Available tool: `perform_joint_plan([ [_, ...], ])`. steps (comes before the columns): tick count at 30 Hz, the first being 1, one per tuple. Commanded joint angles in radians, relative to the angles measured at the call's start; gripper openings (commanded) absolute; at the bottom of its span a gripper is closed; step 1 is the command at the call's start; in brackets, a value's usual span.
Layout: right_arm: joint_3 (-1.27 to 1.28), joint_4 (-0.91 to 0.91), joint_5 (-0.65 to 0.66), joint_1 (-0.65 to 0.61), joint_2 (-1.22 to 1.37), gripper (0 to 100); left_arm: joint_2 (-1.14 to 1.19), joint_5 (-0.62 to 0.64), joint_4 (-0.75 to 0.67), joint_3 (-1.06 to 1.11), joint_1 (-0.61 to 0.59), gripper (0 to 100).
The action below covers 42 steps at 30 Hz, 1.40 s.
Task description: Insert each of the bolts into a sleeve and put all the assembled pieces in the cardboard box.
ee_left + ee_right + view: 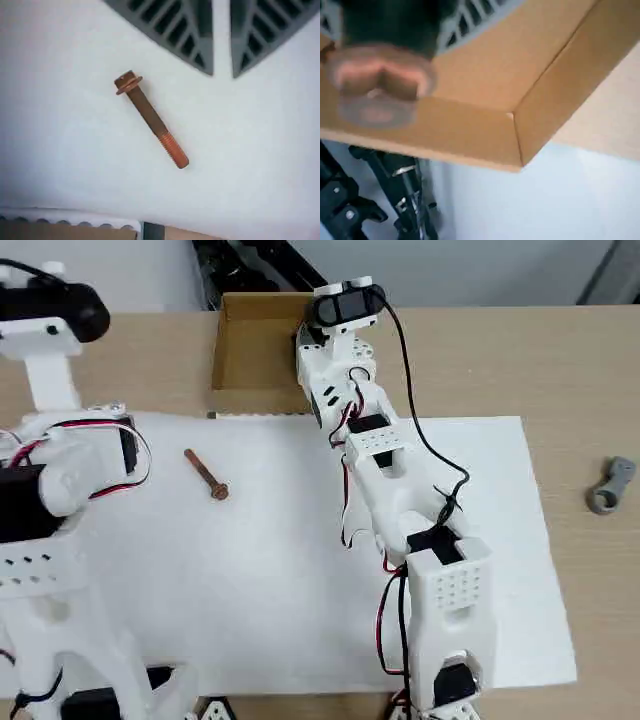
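A copper-coloured bolt (206,475) lies loose on the white mat (260,580), left of the middle. In the left wrist view the bolt (151,119) lies a short way beyond my left gripper (222,72), whose fingers (180,30) stand a thin slit apart with nothing between them. My right gripper (308,352) hangs over the right side of the cardboard box (255,398). It is shut on a dark sleeve with a bolt (377,87) in it, above the box's corner (512,130). A grey sleeve (610,485) lies on the bare table at the far right.
The left arm (80,465) stands over the mat's left edge. The right arm (400,490) stretches from the front edge up to the box, with cables along it. Black stand legs (395,190) rise beyond the table's back edge.
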Motion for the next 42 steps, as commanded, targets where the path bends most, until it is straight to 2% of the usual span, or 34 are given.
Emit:
perform_joint_plan([
  [1, -0.072, 0.05, 0.005, -0.008, -0.038, 17.3, -0.026, -0.018, 0.017, 0.002, -0.006, 1],
  [5, -0.066, 0.131, 0.003, -0.021, -0.088, 19.4, -0.026, -0.018, 0.017, 0.002, -0.008, 1],
  [11, -0.066, 0.16, 0.005, -0.022, -0.174, 19.5, -0.026, -0.018, 0.015, 0.002, -0.008, 1],
  [15, -0.066, 0.302, 0.003, -0.028, -0.259, 19.3, -0.026, -0.017, 0.015, 0.004, -0.008, 1],
  [18, -0.066, 0.43, 0.003, -0.035, -0.332, 13.7, -0.02, -0.017, 0.015, 0.005, -0.006, 1],
  [21, -0.066, 0.541, 0.002, -0.038, -0.412, 0.5, -0.015, -0.017, 0.015, 0.008, -0.003, 1],
  [26, -0.023, 0.673, 0.002, -0.028, -0.536, 0.8, -0.014, 0.012, 0.014, 0.088, -0.002, 1],
  [33, 0.264, 0.788, 0.003, -0.015, -0.857, 0.5, 0.089, 0.095, -0.006, 0.251, -0.003, 5],
  [37, 0.554, 0.817, 0.008, -0.015, -1.125, 0.5, 0.193, 0.097, -0.015, 0.257, -0.003, 5],
  [42, 0.942, 0.809, 0.009, -0.008, -1.56, 0.5, 0.203, 0.121, -0.133, 0.286, 0.0, 5],
])
